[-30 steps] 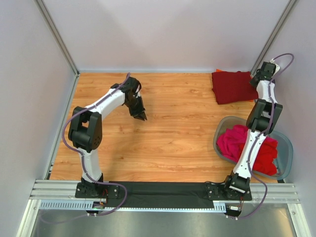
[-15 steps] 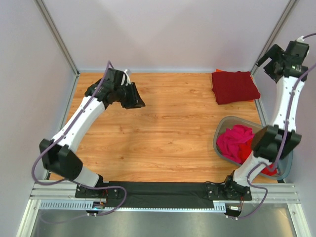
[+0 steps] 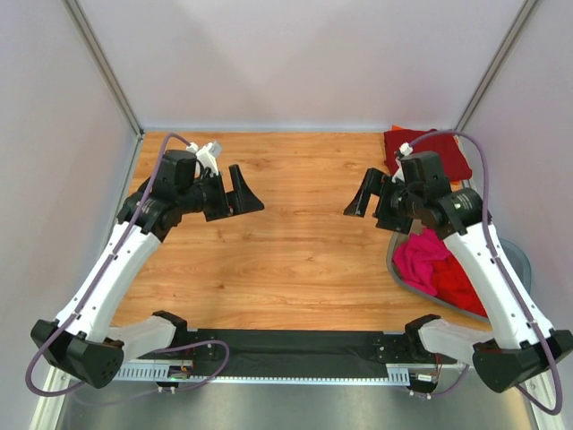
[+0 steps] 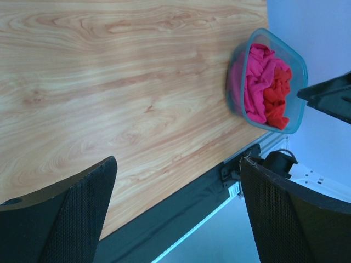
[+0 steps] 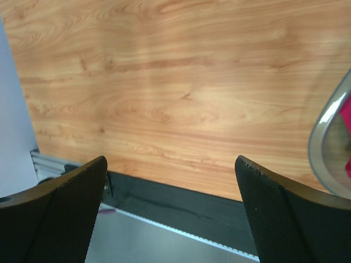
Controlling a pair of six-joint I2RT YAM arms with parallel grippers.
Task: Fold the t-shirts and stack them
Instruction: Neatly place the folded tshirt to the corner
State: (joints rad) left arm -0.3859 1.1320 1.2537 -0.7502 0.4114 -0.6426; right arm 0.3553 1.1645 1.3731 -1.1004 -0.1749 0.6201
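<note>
Left gripper (image 3: 248, 199): black fingers spread wide, nothing between them, above far-left part of light brown wooden table (image 3: 295, 260).
Right gripper (image 3: 358, 199): also wide apart, holding nothing, above table, just left of grey translucent plastic tub (image 3: 392, 260).
Two grippers face each other, well apart.
Dark maroon folded t-shirt (image 3: 448, 148): flat on table at far-right corner, partly hidden by right arm.
Magenta-pink crumpled t-shirt (image 3: 421, 255) and red crumpled t-shirt (image 3: 461, 291): inside tub, touching, pink one on left side.

Translucent tub (image 4: 299, 82), apparently plastic, on wooden table's (image 3: 295, 260) right.
</note>
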